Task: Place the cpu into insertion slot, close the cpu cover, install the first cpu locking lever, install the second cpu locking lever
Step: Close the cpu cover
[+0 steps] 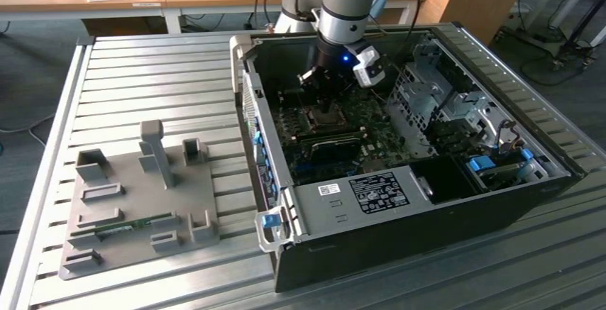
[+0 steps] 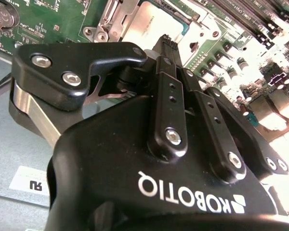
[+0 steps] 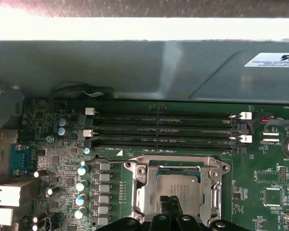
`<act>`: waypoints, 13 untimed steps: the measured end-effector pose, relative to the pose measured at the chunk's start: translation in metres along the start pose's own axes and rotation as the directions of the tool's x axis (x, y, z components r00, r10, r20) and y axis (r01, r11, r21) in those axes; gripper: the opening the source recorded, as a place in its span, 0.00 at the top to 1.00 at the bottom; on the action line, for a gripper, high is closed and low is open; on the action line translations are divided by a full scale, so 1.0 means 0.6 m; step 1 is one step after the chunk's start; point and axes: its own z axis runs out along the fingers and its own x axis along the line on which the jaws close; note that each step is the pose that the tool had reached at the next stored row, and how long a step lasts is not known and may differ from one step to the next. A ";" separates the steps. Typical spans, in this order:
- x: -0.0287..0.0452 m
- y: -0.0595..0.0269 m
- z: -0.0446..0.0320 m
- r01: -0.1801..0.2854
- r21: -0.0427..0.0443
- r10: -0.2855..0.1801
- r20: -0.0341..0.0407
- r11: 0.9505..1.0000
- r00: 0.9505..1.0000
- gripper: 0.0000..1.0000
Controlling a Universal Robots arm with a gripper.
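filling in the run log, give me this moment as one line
gripper: shut, tips at cpu | cpu: lying flat on motherboard | cpu cover: down, framing cpu

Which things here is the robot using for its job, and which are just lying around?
For the job:
cpu
cover
gripper

Just lying about:
grey tray
memory slots
capacitors
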 end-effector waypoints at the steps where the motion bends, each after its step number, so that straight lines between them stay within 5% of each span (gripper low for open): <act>1: 0.000 0.000 0.000 0.000 0.000 0.000 0.000 1.000 1.000 0.89; 13: 0.002 0.000 0.001 0.000 0.000 0.000 0.000 1.000 1.000 0.89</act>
